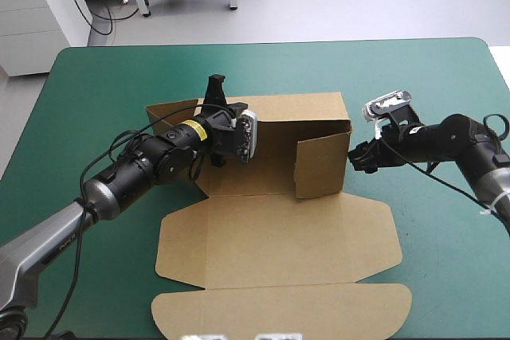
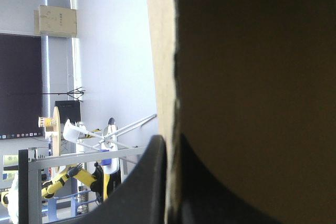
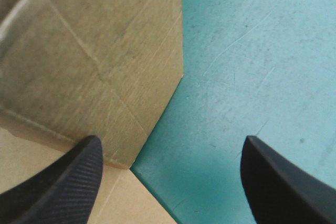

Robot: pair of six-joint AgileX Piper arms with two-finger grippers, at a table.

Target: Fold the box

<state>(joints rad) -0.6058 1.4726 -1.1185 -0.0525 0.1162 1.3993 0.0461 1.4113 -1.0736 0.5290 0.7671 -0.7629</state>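
Note:
The brown box (image 1: 303,129) lies at the table's middle with its back wall and right wall raised, a short flap folded in at the front right. Its lid (image 1: 279,268) lies flat toward the near edge. My left gripper (image 1: 213,91) is at the back left corner, shut on an upright panel. In the left wrist view the board's edge (image 2: 164,77) runs between the gripper (image 2: 170,177), a black finger (image 2: 139,187) showing on each side of it. My right gripper (image 1: 356,158) is low just outside the right wall, open. In its wrist view the box (image 3: 89,61) lies ahead of one finger of the gripper (image 3: 170,177).
Teal-green cover (image 1: 96,101) surrounds the box on every side, and it fills the area ahead of my right gripper's other finger (image 3: 278,182). The lid's rounded front flap (image 1: 279,312) reaches close to the table's near edge.

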